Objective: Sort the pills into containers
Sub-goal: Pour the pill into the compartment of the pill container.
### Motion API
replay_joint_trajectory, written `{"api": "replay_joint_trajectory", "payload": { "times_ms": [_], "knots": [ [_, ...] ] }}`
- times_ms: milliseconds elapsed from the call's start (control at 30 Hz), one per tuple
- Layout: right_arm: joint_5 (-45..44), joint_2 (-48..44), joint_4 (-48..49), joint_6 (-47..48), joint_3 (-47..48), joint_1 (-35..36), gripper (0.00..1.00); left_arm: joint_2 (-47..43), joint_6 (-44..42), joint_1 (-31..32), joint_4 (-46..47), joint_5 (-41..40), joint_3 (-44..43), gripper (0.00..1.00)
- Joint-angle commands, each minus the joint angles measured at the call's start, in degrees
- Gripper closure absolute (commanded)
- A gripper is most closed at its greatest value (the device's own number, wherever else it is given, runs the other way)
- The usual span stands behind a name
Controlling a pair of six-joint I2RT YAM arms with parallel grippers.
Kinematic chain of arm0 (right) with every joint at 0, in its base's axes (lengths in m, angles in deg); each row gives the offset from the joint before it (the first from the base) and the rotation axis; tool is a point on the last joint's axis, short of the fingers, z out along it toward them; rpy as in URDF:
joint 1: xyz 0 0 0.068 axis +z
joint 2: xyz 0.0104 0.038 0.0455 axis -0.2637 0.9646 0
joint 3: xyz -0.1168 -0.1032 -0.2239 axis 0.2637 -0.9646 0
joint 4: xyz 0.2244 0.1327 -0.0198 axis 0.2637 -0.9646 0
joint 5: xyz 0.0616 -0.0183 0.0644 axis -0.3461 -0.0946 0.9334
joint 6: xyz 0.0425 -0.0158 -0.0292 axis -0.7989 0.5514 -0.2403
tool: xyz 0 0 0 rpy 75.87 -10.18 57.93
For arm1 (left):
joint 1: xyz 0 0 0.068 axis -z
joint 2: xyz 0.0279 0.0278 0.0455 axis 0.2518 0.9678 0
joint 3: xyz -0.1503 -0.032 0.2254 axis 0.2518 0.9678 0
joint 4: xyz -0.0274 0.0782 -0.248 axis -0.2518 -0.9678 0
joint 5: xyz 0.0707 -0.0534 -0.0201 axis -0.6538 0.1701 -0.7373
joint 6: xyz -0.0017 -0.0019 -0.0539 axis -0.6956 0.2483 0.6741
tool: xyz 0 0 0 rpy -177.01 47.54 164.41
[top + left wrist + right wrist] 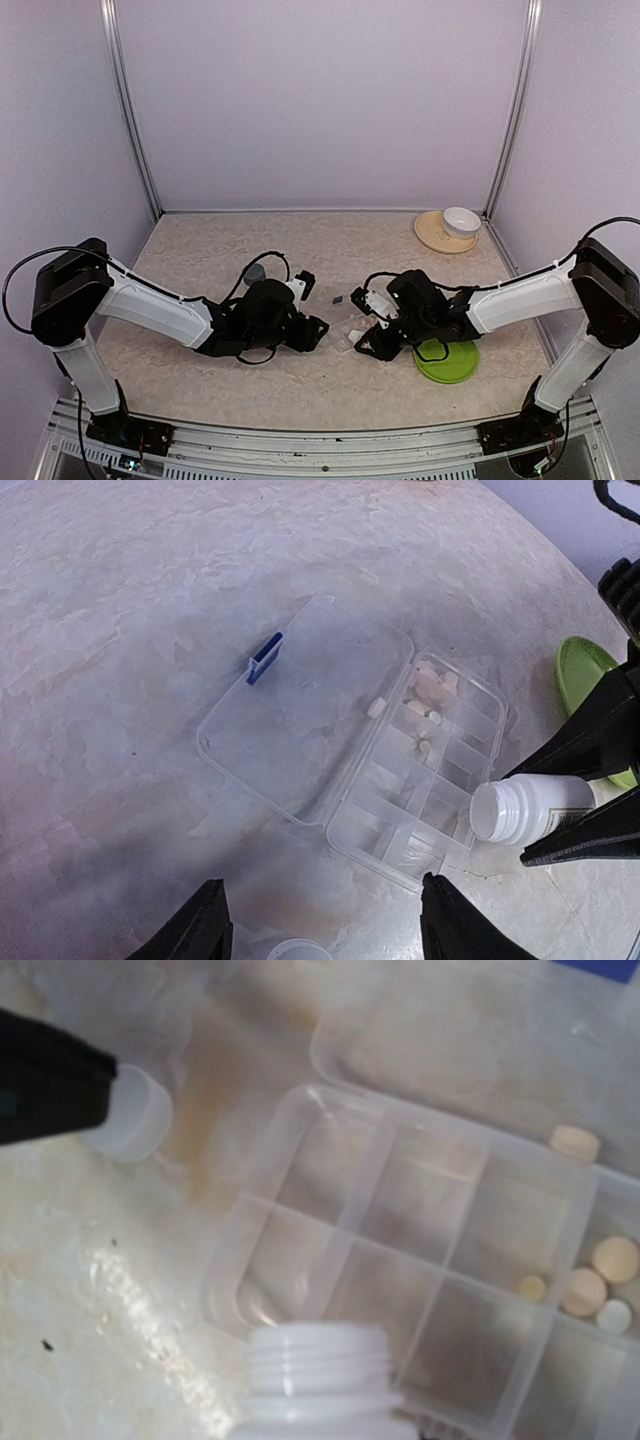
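The containers are one clear pill organiser [430, 780], lying open with its lid [300, 715] flat beside it and a blue latch [264, 657]. Several pale pills [430, 687] sit in its far compartments; the same pills [598, 1278] show in the right wrist view. My right gripper [532, 816] is shut on an uncapped white bottle [520, 810]. The bottle is tipped, and its threaded neck [320, 1375] is over the organiser's [420, 1250] corner edge. My left gripper [322, 880] stands open just short of the organiser. A small white cap [297, 950] lies between its fingers without touching them.
A green plate [447, 362] lies right of the organiser [348, 330], under my right arm. A tan plate [434, 234] with a white bowl [461, 221] stands at the back right. A grey-capped object [255, 272] sits behind my left arm.
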Motion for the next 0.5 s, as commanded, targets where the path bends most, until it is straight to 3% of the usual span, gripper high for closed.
{"api": "replay_joint_trajectory", "payload": {
  "times_ms": [0,467],
  "knots": [
    [-0.48,0.92,-1.88,0.44,2.04,0.45,1.0,-1.82,0.51,-0.31,0.61,-0.2,0.67,0.36],
    [-1.56,1.75,-6.36,0.97,4.42,0.38,1.0,-1.66,0.89,-0.31,1.51,-0.16,1.37,0.36]
  ]
}}
